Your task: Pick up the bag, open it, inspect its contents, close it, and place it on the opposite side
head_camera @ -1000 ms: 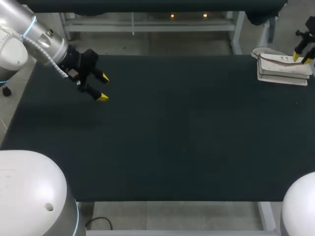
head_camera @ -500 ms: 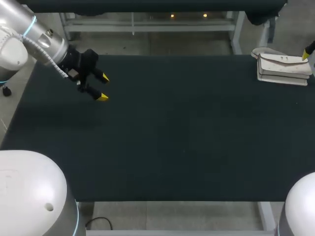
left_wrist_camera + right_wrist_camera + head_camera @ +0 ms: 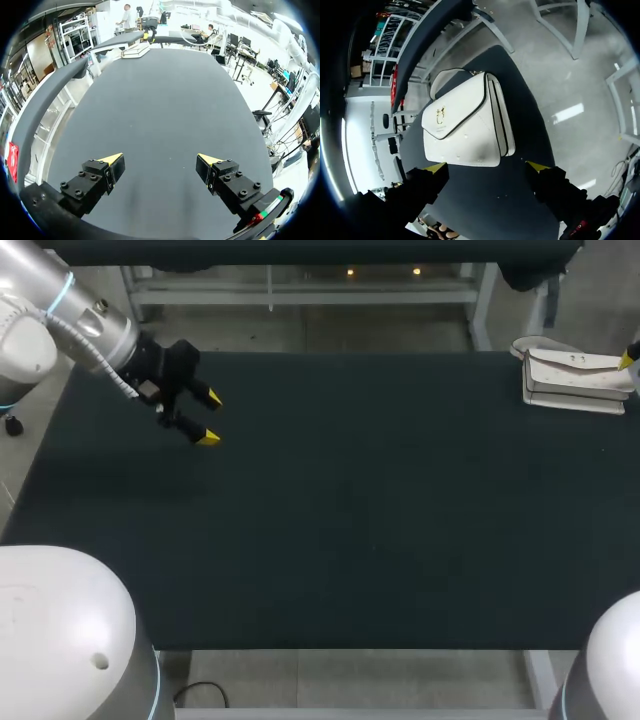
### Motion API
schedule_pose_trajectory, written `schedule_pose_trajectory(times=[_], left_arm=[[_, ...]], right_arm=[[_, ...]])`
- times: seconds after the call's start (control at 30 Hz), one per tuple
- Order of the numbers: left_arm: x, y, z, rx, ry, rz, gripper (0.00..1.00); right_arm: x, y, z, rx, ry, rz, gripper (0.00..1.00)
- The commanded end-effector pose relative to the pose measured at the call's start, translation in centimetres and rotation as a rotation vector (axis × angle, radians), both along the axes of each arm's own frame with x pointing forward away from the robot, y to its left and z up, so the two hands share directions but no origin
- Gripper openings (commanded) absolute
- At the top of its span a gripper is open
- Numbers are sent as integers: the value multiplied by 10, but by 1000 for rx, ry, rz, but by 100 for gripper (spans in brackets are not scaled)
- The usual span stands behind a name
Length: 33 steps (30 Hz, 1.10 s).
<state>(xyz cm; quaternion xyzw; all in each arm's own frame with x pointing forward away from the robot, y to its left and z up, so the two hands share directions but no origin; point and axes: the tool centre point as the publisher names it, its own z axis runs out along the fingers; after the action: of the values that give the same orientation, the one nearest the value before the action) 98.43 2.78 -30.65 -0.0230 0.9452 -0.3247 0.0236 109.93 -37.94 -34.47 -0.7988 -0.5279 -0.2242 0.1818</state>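
Observation:
The white bag (image 3: 575,380) lies flat at the table's far right corner, its flap closed. In the right wrist view the bag (image 3: 465,122) shows a gold clasp and sits just ahead of my right gripper (image 3: 487,167), which is open and holds nothing. From above, only one yellow fingertip (image 3: 630,359) of that gripper shows, at the bag's right end. My left gripper (image 3: 208,417) hangs open over the far left of the table, empty. Seen from its wrist, the left gripper (image 3: 160,160) has the bag (image 3: 136,50) far ahead across the table.
The dark table (image 3: 350,520) carries nothing else. The bag lies close to the table's far and right edges.
My right gripper has opened, come down and drawn back to the right, almost out of the head view. The bag and the left arm have not moved.

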Motion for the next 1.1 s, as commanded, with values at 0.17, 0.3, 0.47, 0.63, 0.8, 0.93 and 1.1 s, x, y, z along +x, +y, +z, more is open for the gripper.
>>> schedule_pose_trajectory(times=[0.17, 0.3, 0.47, 0.63, 0.8, 0.93, 1.1], left_arm=[[0, 0, -1, -2, -2, 1, 100], [0, 0, -1, -2, -2, 1, 100], [0, 0, -1, -2, -2, 1, 100], [0, 0, -1, -2, -2, 1, 100], [0, 0, -1, -2, -2, 1, 100], [0, 0, -1, -2, -2, 1, 100], [0, 0, -1, -2, -2, 1, 100]], right_arm=[[18, -15, -24, 175, 78, 38, 100], [22, -14, -27, 189, 80, 36, 83], [27, -13, -26, 203, 75, 38, 66], [32, -13, -27, 221, 75, 36, 64], [39, -9, -28, 224, 83, 48, 61], [43, -7, -30, 244, 83, 50, 56], [48, -6, -32, 256, 81, 51, 50]])
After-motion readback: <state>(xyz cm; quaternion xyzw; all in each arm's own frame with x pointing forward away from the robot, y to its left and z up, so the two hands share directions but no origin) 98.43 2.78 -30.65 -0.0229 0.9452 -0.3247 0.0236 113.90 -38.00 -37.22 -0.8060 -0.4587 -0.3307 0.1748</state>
